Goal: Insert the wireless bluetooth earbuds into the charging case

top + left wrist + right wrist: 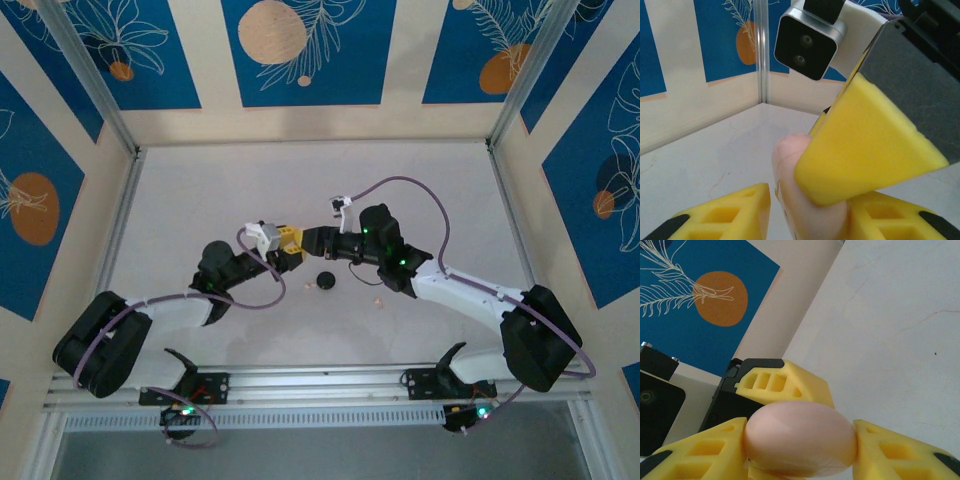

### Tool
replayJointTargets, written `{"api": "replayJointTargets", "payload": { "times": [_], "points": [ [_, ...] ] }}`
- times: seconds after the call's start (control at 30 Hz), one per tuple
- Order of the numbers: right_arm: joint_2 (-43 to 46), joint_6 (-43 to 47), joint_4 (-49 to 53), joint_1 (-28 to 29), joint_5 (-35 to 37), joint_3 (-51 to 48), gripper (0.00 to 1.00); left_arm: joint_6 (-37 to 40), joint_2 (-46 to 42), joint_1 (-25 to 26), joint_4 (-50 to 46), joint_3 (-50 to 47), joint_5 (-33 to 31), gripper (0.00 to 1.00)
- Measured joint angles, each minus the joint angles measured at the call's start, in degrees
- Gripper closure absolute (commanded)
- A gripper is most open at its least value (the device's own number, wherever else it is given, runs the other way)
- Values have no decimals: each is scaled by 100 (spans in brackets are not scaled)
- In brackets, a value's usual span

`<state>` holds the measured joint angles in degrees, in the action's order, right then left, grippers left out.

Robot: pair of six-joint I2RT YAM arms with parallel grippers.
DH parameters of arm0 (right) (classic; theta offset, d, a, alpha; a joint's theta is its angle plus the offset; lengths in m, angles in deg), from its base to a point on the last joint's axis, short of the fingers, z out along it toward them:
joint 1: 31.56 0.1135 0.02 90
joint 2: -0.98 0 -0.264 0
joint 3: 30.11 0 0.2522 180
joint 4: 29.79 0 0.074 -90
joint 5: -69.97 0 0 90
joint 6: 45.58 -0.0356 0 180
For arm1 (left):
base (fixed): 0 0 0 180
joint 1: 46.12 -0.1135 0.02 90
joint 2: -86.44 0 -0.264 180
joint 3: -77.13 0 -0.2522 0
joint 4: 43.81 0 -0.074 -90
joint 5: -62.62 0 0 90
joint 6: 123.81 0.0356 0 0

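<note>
Well, the pale pink rounded plastic charging case (800, 429) is off the white tabletop (200, 200) and caught between both my hands near the middle of the workspace. My right gripper (800, 441) pinches it across its width, a yellow ribbed finger pressed to each side. My left gripper (807, 219) comes at it from the opposite side, and its two yellow fingers are still closing around the shell, with one right finger lying across the front of it.

I see no open lid and no earbud seated, so I judge this the opening step: one hand steadying the body while the other works the lid.

Below the grippers, a small black round case (324, 280) sits on the table. Just beside it, towards my left arm, lies a tiny pale pink speck (376, 298), which I take for one of the earbuds, though it is too small to be sure.

Next I need a firm hold on one half and a gentle pull on the other, since this smooth shell could squirt free.
</note>
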<state>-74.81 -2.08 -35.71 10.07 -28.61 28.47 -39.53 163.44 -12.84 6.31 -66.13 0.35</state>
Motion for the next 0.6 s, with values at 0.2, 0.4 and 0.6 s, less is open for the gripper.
{"api": "replayJointTargets", "payload": {
  "times": [0.2, 0.4, 0.6],
  "points": [
    [0, -9, 0, 0, 44, 0, 51, -13, 0, 2, -2, 0, 52, 78],
    [208, 195, 111, -13, 94, -157, 24, -22, -70, -4, -275, 39, 140, 83],
    [1137, 1185, 87, -450, -162, -616, 24, -20, -319, -33, -916, 293, 745, 86]
  ]
}}
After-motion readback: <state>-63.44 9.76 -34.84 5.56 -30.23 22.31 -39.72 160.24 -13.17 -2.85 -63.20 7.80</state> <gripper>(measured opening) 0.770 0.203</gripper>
